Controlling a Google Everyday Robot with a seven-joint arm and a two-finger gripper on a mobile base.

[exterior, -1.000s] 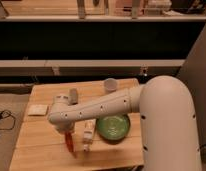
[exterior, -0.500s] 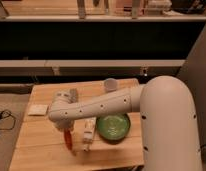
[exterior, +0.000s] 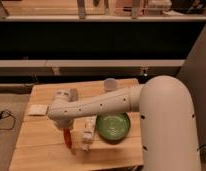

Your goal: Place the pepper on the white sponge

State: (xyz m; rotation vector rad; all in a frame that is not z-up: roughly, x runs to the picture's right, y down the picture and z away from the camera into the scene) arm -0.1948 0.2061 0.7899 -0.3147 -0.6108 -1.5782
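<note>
We noted the gripper (exterior: pixel 66 131) above the table's (exterior: pixel 36 147) near left, clenched on the pepper (exterior: pixel 68 140), which hung upright just left of the bottle (exterior: pixel 88 133). The sponge (exterior: pixel 37 109) lay apart, farther left.

The gripper (exterior: pixel 66 131), left of the green plate (exterior: pixel 113 126), has the orange-red pepper (exterior: pixel 68 139) at it. The arm (exterior: pixel 101 104) is white with dark dots. Further left, the white sponge (exterior: pixel 38 109) looks pale cream on the light wooden table (exterior: pixel 41 147).
</note>
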